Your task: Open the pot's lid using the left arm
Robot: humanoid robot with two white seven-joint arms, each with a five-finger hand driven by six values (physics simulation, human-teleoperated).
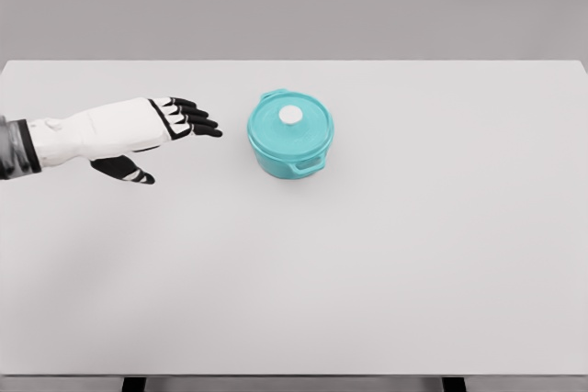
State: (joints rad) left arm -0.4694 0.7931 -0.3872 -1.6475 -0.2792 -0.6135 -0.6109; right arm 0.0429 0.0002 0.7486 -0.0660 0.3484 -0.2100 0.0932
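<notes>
Teal pot [289,146] upright on white bench [386,263], a bit left of centre, toward far half. Lid [288,124] on, seated flush, so nothing opened yet. White knob [290,116] at lid centre, facing up, clear from above. Two side handles on pot, one at far left, one at near right.

Left hand [152,130] in from left edge, left of pot, apart from it, no contact. Fingers [197,122] extended and slightly spread, pointing right at pot; thumb [129,172] hanging nearer and lower. Released, grasping nothing. Palm apparently turned down or inward, likely pre-shaped for a pinch on knob. Height above bench hard to tell from this view.

Right arm not visible.

Step judged: approach phase, reach toward lid not finished. Next likely needs hand moved right until over lid, fingers lowered around knob, closed, then lift straight up.

Knob small and round, so probably only a fingertip pinch fits; slip possible if grip off-centre. Pot looks heavy-walled, probably stays put while lid lifts, but sideways pull could drag it. Side handles not needed here, though far-left one lies on hand's path; possible bump if approach too low. Plenty of bare bench around for setting lid down.
</notes>
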